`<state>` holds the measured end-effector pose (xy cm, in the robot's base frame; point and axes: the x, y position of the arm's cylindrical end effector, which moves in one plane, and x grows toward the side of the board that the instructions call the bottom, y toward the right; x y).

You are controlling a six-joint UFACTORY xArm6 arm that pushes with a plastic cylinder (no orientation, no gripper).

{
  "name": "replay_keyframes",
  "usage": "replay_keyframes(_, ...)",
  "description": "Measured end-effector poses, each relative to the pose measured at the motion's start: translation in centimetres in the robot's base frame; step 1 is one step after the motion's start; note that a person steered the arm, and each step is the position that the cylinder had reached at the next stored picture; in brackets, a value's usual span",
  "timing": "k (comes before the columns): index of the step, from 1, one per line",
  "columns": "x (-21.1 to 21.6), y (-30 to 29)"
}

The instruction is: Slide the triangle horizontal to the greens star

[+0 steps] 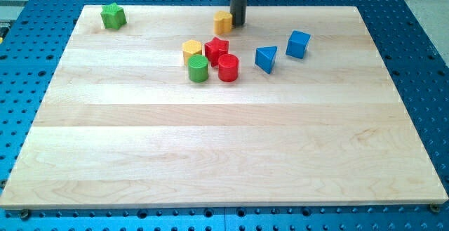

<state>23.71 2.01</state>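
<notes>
Blue triangle (265, 58): placed right of centre on the surface (210, 154). Green star (112, 16): top left. My tip (238, 24): beside a yellow block (223, 22). No pincer is fitted.

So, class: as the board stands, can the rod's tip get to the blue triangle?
Probably yes. My tip sits at the view's top beside the yellow block; the board between it and the blue triangle looks free of blocks.

One cam, high front, angled down over whole board (224, 154).
</notes>
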Motion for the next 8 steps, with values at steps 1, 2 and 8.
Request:
replay_keyframes(1,1.1,8.7)
replay_keyframes(2,1.8,19.0)
replay_keyframes(8,11.0,2.5)
